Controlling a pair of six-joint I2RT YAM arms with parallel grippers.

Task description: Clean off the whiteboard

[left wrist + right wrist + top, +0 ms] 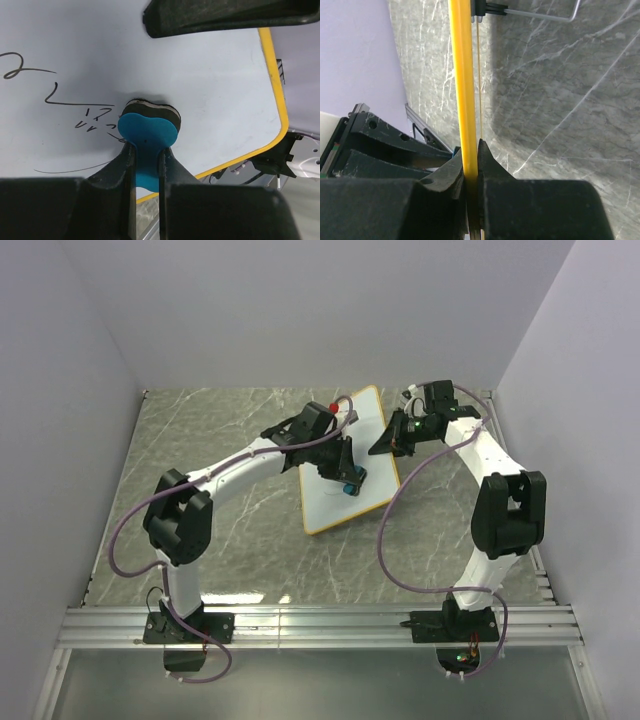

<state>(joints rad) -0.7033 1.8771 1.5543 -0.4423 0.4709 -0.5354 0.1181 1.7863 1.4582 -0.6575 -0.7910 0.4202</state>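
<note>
The whiteboard (325, 505), white with a yellow-orange frame, lies tilted on the marble table. Black scribbles (92, 120) show on its surface (210, 90) in the left wrist view. My left gripper (146, 155) is shut on the blue bow-tie eraser (147, 132), whose black felt pad presses on the board beside the scribbles; from above the eraser (349, 486) sits mid-board. My right gripper (471, 162) is shut on the board's yellow frame (460, 75), seen edge-on, at the board's right side (384, 445).
A red-tipped thing (334, 407) sits on my left gripper's housing. A black clip with a metal wire (530, 14) sits at the frame's far end. Grey walls close three sides. An aluminium rail (320, 625) runs along the near edge.
</note>
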